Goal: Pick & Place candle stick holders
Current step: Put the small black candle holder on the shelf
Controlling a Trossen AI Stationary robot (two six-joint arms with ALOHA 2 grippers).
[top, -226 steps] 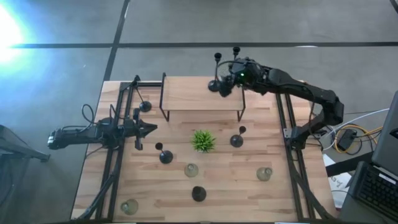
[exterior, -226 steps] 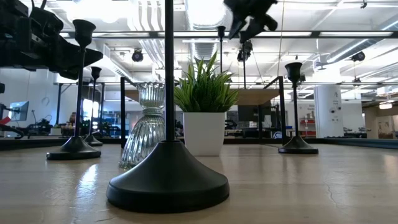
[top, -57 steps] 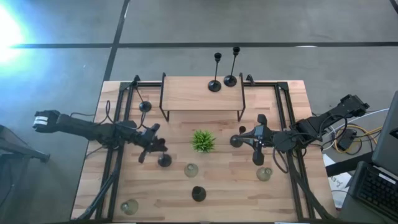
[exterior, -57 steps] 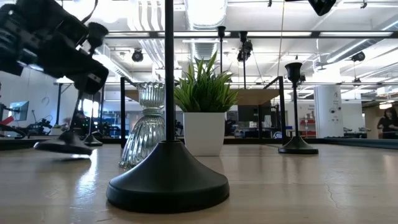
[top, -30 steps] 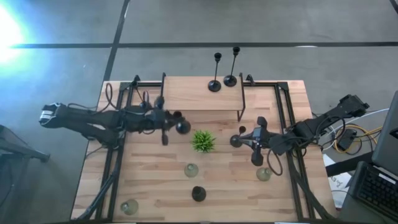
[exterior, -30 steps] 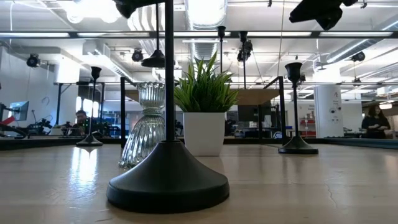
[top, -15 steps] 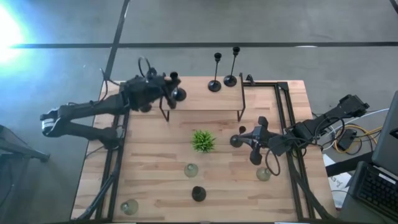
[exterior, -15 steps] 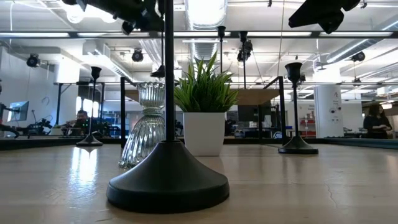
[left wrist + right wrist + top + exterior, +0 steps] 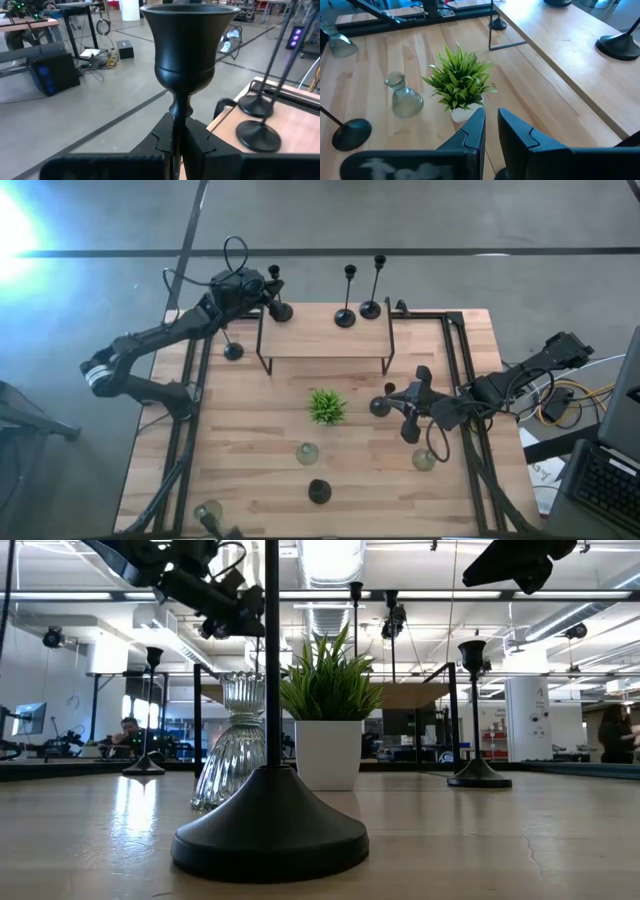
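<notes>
My left gripper [image 9: 262,288] is shut on a black candle stick holder [image 9: 278,302] at the far left corner of the raised wooden shelf [image 9: 325,335]. Its cup [image 9: 187,45] fills the left wrist view. Two black holders [image 9: 345,317] [image 9: 371,309] stand on their round bases on the shelf's far edge. Another black holder [image 9: 381,406] stands on the table right of the plant. My right gripper [image 9: 400,402] hangs above it, shut to a narrow slit [image 9: 491,125] with nothing in it. More black holders [image 9: 233,351] [image 9: 319,491] and glass ones [image 9: 308,452] [image 9: 425,459] [image 9: 208,512] stand on the table. My left gripper pinches the holder's thin stem [image 9: 176,122] between its two fingers [image 9: 197,142], just under the knob below the cup. The fingers reach in level from the table's left and lie across the stem. The holder is upright; I cannot tell whether its base [image 9: 281,311] touches the shelf.
A small green plant in a white pot [image 9: 326,407] stands mid-table. Black metal frames [image 9: 455,380] [image 9: 195,380] run along both table sides. The shelf top between its left corner and the two standing holders is bare wood. A person shows in the room beyond [image 9: 612,735].
My left gripper has carried the black holder from above the table left of the plant toward the far edge, up to the shelf's far left corner. The holder has come upright there. It has stayed shut on the stem.
</notes>
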